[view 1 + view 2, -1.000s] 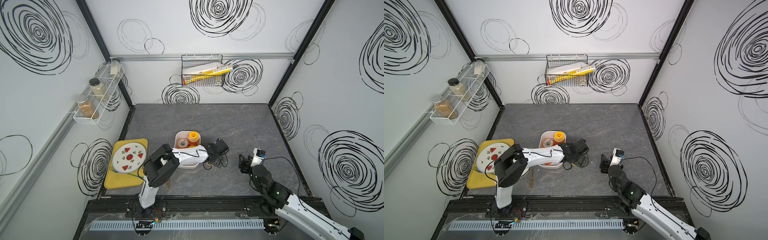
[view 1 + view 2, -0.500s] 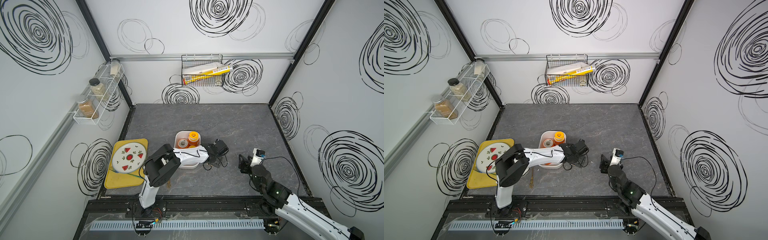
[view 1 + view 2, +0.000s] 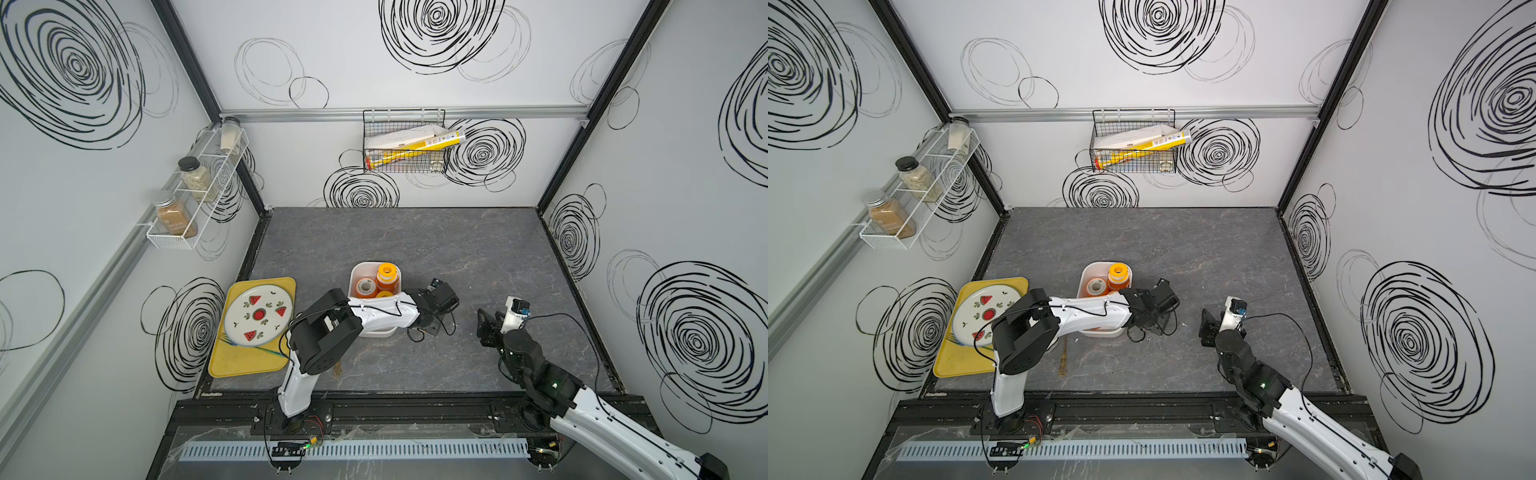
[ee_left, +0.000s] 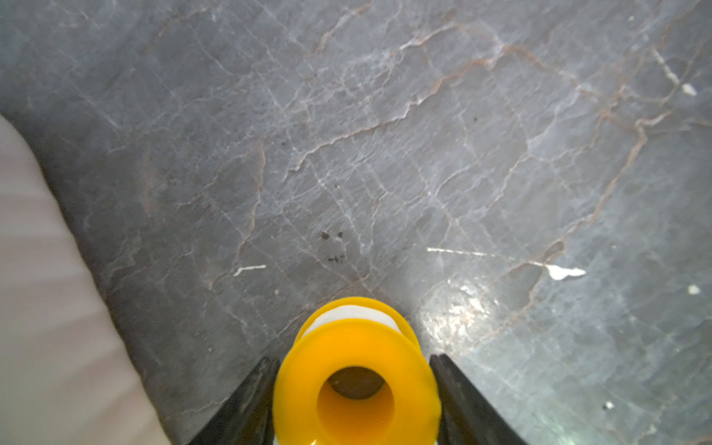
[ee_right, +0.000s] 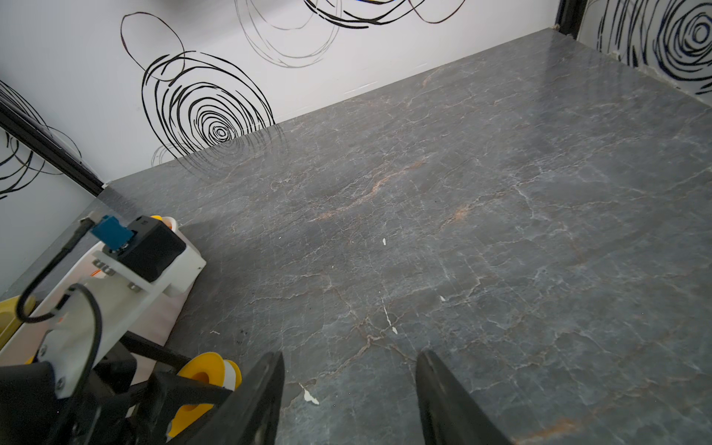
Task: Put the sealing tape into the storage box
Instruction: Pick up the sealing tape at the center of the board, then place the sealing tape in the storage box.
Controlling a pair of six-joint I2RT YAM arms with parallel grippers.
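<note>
**Chief:** Findings?

**Inspector:** Left gripper (image 4: pixel 352 358) flanked the sealing tape (image 4: pixel 356 389) on the counter (image 4: pixel 385 154), right of the lower-centre storage box (image 3: pixel 354 274); grip unconfirmed. Right gripper (image 5: pixel 350 354) gaped empty.

**Chief:** Recommendation?

**Inspector:** Advised squeezing both flanges squarely before lifting.

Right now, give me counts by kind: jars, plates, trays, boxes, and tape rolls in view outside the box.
jars: 3
plates: 2
yellow tray: 1
storage box: 1
tape roll outside the box: 1
Total: 8
</note>
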